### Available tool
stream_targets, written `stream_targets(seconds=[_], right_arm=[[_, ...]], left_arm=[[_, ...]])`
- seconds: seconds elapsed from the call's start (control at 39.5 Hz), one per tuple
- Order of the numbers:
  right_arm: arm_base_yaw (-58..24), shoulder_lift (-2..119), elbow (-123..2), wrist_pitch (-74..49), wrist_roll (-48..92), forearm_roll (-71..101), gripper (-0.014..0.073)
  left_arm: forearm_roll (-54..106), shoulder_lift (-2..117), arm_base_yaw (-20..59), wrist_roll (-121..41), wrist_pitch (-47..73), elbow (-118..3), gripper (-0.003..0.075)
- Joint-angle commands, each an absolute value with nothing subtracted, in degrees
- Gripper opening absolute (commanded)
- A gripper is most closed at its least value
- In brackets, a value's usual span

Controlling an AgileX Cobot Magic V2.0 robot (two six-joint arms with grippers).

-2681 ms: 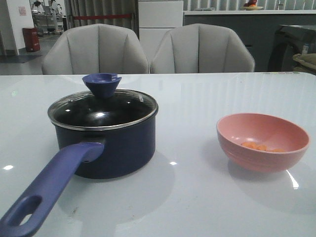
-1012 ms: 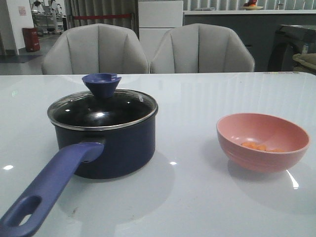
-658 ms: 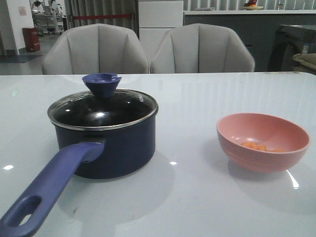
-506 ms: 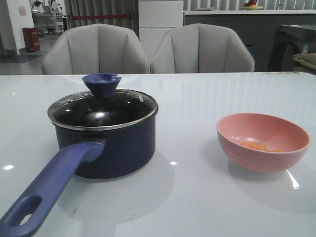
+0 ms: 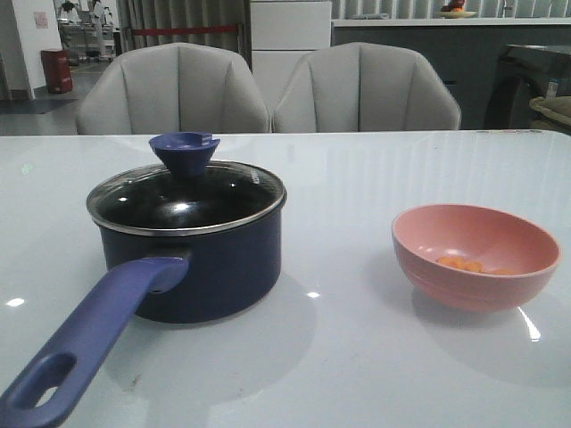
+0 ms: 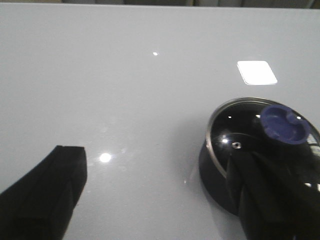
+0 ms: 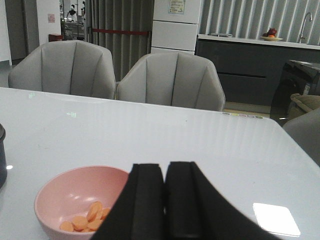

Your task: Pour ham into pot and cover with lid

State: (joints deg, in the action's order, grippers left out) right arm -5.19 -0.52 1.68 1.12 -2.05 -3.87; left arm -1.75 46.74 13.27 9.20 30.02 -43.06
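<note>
Ham [image 5: 464,264], perhaps partly rim-hidden

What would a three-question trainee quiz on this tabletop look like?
1. True or false: the round glass lid sits on the dark navy saucepan.
2. Where are the orange ham slices? A) saucepan B) pink round bowl C) table
3. Fill in: the right gripper is ____.

Key: 1 true; 2 B; 3 shut.
</note>
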Motion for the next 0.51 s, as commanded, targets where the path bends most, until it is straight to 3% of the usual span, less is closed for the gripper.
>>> stream_targets(seconds=[0.0,0.25,0.48], right_arm=[[-4.89,-1.63,2.1,5.25,-1.91,-4.36,0.0136],[-4.89,-1.67,2.1,5.25,-1.91,-4.36,0.0136],[-4.89,-1.67,2.1,5.25,-1.91,-4.36,0.0136]], left_arm=[[-1.14,52.45,17.53,9.19,28.76,-49.59,0.0621],[-1.0,68.84,25.78,9.19,37.98,-64.43,0.0621],[1.36,81.59,28.62,9.29,46.99,-77.51,0.0619]])
